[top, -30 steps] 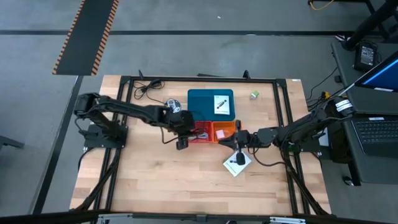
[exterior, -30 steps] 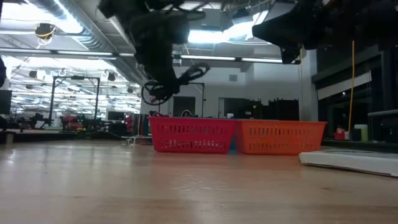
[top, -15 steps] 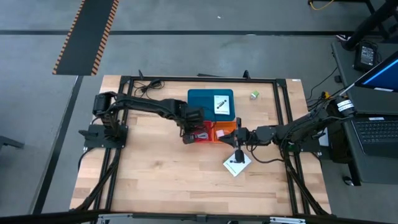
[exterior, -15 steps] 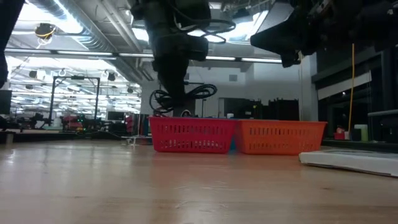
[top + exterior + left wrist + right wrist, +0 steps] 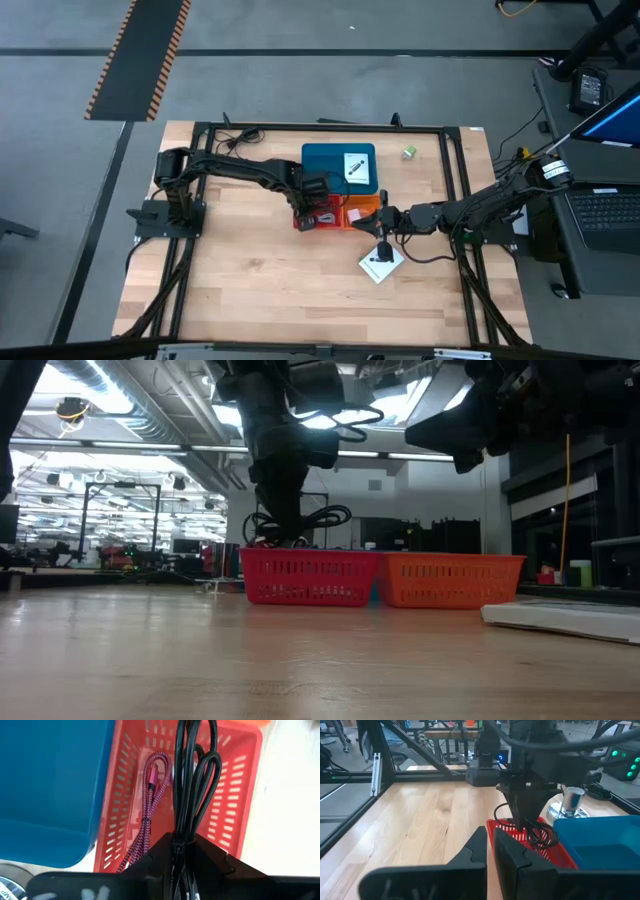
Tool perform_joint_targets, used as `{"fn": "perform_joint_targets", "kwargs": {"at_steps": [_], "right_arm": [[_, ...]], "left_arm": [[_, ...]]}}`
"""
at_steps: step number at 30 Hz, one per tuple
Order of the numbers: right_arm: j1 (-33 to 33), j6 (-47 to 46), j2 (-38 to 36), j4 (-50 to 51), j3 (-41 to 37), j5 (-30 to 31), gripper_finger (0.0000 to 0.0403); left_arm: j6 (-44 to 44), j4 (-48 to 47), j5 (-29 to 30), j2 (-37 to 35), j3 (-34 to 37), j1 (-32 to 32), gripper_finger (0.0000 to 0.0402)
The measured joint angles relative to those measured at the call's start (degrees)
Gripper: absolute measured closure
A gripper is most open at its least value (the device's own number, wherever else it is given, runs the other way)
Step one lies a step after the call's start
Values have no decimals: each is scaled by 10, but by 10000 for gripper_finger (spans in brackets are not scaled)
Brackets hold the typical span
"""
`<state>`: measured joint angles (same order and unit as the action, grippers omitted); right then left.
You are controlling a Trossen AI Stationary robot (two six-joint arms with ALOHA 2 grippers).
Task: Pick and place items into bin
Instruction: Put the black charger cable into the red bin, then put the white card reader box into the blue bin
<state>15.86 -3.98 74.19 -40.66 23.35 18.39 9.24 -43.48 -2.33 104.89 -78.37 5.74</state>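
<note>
My left gripper [image 5: 306, 203] [image 5: 177, 840] is over the red bin [image 5: 326, 219] [image 5: 305, 578], shut on a coiled black cable [image 5: 194, 775] [image 5: 300, 520]. A pink braided cable [image 5: 149, 815] lies on the red bin's floor. My right gripper [image 5: 357, 226] [image 5: 491, 846] hovers shut by the orange bin [image 5: 362, 205], above the table. One white card [image 5: 381, 263] lies flat on the table, and another [image 5: 355, 167] lies in the blue bin [image 5: 328, 165]. A tiny green cube [image 5: 409, 152] sits near the far edge. More black cable [image 5: 232, 140] lies at the far left. My left gripper pinches the coiled black cable between its two fingers at the bound end of the bundle [image 5: 176, 851]. The fingers come from above, pointing down. The loops [image 5: 197, 765] hang below them, lifted clear, and their lowest part reaches the red bin's rim [image 5: 290, 545].
The red, orange [image 5: 450, 580] and blue bins stand together mid-table. A round silver disc [image 5: 568, 802] stands left of the blue bin. A black frame [image 5: 200, 130] runs round the table. Bare wood lies toward the near edge [image 5: 280, 290].
My left gripper has stayed over the red bin with the black cable and moved down. The loops, which hung high above the table, now dip to the bin's rim. My right gripper has stayed put.
</note>
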Motion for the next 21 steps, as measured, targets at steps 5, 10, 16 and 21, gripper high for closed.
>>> {"fn": "perform_joint_targets", "kwargs": {"at_steps": [5,10,16,21], "right_arm": [[0,0,0,0,0,0,388],[0,0,0,0,0,0,388],[0,0,0,1,0,0,388],[0,0,0,3,0,0,388]], "left_arm": [[11,0,-7,0,0,0,329],[11,0,-8,0,0,0,315],[-11,0,-7,-1,0,0,303],[-56,0,-11,-12,-7,-2,307]]}}
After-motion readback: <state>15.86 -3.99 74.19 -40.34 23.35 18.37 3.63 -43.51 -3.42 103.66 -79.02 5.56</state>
